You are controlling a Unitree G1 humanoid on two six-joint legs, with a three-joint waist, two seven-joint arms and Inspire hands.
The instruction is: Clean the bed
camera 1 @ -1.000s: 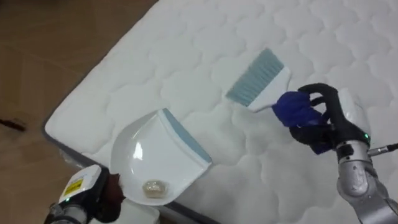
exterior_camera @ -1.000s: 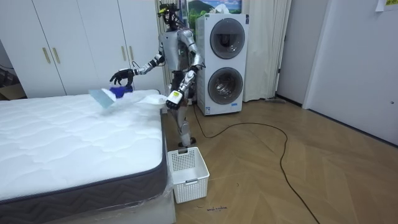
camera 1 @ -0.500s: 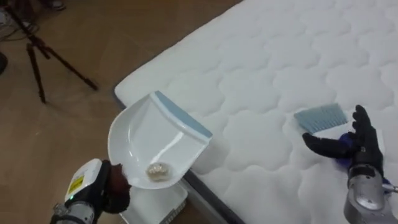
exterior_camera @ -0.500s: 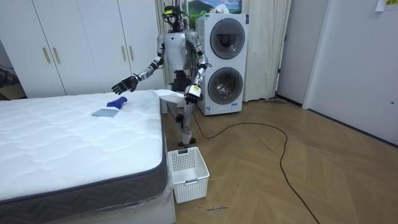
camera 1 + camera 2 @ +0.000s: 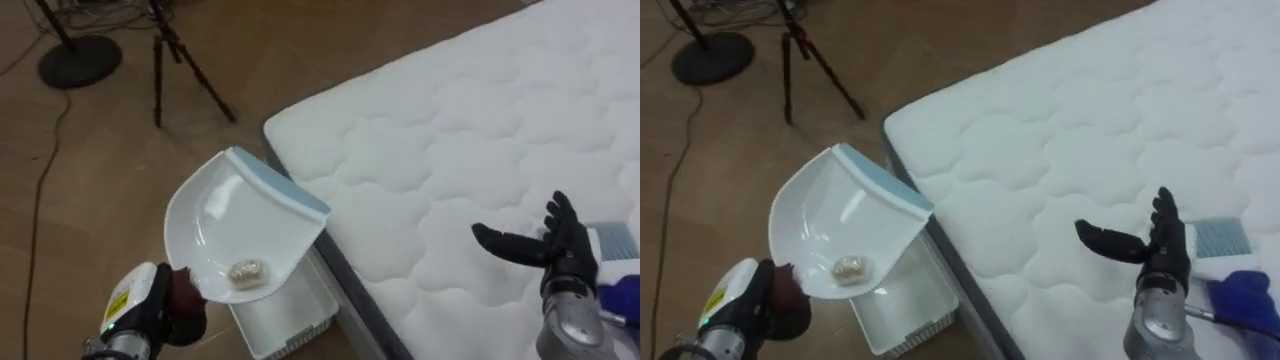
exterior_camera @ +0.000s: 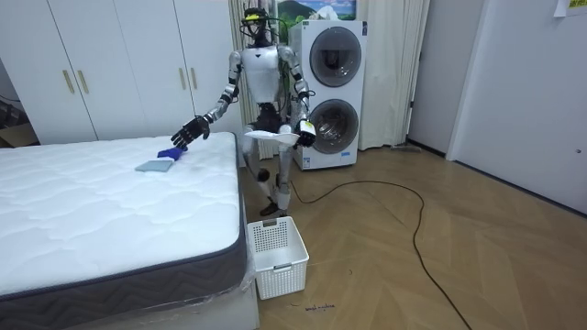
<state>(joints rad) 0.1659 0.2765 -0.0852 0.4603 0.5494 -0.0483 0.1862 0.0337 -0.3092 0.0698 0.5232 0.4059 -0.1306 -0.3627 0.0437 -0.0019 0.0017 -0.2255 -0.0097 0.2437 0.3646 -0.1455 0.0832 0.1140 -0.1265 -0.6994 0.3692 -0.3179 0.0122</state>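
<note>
The bed (image 5: 450,120) spans 1 to 4 o'clock. At 7, the left hand (image 5: 180,312) grips the dustpan (image 5: 235,225), crumb (image 5: 246,270) inside, over the basket (image 5: 290,322). The right hand (image 5: 557,252), fingers spread, hovers by the brush (image 5: 614,240). Off-centre tipping risks spilling onto the floor (image 5: 100,170).

The humanoid robot is showing a silver-grey torso and dark head. Its black right hand (image 5: 558,246) is sitting on a shiny grey wrist; its dark left hand (image 5: 186,308) is wearing a white cuff with a yellow label.

White dustpan (image 5: 235,225), crumb (image 5: 246,269) inside, beyond mattress (image 5: 450,150) corner; blue brush (image 6: 156,166) flat on mattress
</note>
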